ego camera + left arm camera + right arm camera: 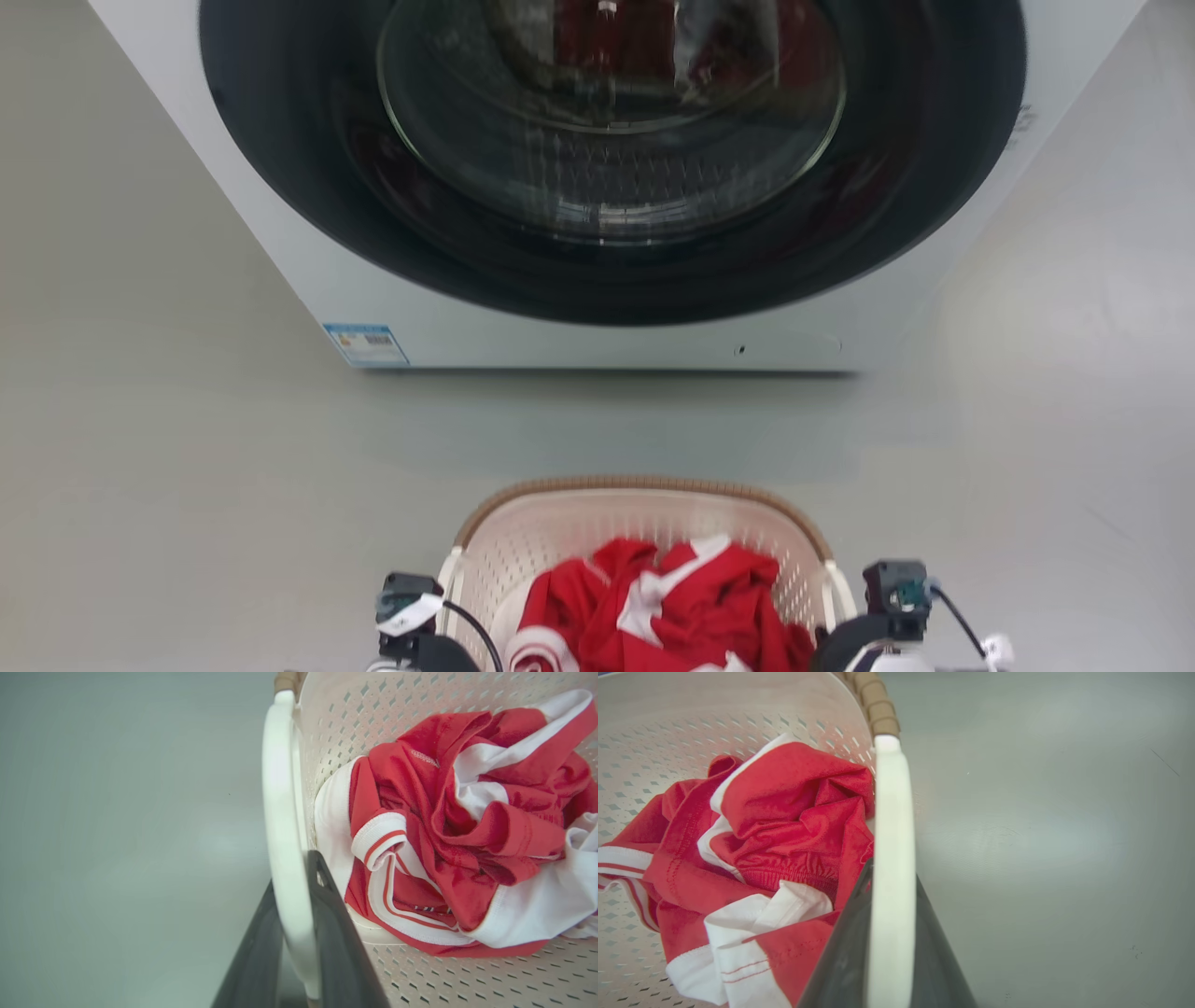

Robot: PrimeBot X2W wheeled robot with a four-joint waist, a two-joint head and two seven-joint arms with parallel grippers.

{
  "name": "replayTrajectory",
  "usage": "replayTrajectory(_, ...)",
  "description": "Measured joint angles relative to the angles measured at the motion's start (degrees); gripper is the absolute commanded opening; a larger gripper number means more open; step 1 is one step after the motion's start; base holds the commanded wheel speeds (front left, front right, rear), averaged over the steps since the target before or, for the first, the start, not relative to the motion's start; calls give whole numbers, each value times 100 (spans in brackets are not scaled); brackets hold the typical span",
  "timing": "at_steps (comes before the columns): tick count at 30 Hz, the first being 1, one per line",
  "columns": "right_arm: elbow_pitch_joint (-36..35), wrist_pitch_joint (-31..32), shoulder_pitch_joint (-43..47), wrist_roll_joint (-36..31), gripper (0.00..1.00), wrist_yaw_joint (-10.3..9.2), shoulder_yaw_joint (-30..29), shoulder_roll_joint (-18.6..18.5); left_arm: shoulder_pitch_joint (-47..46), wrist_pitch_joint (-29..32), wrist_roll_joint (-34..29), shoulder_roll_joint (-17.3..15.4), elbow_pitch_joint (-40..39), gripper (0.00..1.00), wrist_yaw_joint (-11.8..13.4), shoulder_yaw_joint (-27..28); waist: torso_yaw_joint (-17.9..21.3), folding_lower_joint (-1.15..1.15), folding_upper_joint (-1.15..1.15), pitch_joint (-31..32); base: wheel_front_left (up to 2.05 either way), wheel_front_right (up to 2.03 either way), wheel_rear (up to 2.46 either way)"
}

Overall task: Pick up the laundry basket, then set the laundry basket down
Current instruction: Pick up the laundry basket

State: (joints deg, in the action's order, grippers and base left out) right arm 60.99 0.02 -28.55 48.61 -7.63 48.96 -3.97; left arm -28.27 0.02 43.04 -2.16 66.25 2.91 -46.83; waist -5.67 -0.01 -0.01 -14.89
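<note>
The laundry basket (560,523), cream and perforated with a brown rim, is at the bottom middle of the head view, holding crumpled red and white clothes (653,607). My left arm's wrist (408,607) is at its left side and my right arm's wrist (896,593) at its right side. In the left wrist view my left gripper (294,877) is shut on the basket's white loop handle (280,812), one dark finger on each side. In the right wrist view my right gripper (894,877) is shut on the other white handle (892,812). Whether the basket touches the floor cannot be told.
A white front-loading washer (392,317) with a round dark glass door (607,140) stands straight ahead, its door shut. A strip of grey floor (607,420) lies between it and the basket. More grey floor extends to both sides of the basket.
</note>
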Motion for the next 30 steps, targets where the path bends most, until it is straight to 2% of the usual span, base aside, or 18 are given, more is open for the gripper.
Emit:
replayTrajectory(8,-180,230,619,378,0,-29,328,12,403,142,31,7,293,0,-160,-73,21,0,0,682,0,0,0)
replayTrajectory(15,-286,349,809,637,0,-49,505,21,528,193,64,8,514,0,-301,-71,40,0,0,1164,0,0,0)
replayTrajectory(30,-266,346,802,945,0,-52,725,20,491,226,86,5,641,0,-495,-52,91,1,1,1322,0,0,0)
